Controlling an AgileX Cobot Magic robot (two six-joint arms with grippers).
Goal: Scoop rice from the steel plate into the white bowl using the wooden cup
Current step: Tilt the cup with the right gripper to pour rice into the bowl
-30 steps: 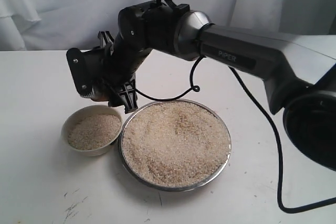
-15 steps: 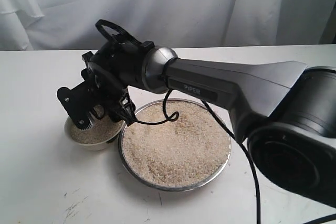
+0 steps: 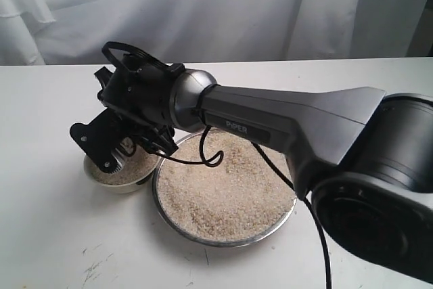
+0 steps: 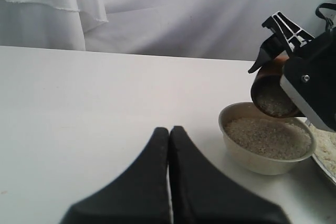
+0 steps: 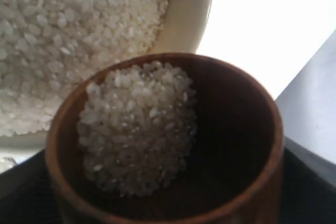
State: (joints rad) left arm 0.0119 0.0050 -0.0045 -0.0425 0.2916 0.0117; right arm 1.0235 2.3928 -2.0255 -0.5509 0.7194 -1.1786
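Wooden cup [image 4: 265, 80], rice [image 5: 136, 129] inside, is pinched by right tool [image 4: 286, 77] and tilted over white bowl [image 4: 252, 158], at steel plate [image 3: 223, 240]'s 9 o'clock. Light, stiff, smooth wood; sidewall grip is judged best. Left tool [image 4: 169, 135] is pressed together.

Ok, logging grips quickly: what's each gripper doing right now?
Left gripper: jaws closed, empty.
Right gripper: closed on the wooden cup over the white bowl.

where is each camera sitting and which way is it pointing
exterior: off the arms, looking down at plate and bowl; right arm crosses it.
left wrist: low over the table, facing the bowl; shut left gripper shows.
right wrist: looks into the wooden cup holding rice above the bowl.
all share the bowl.
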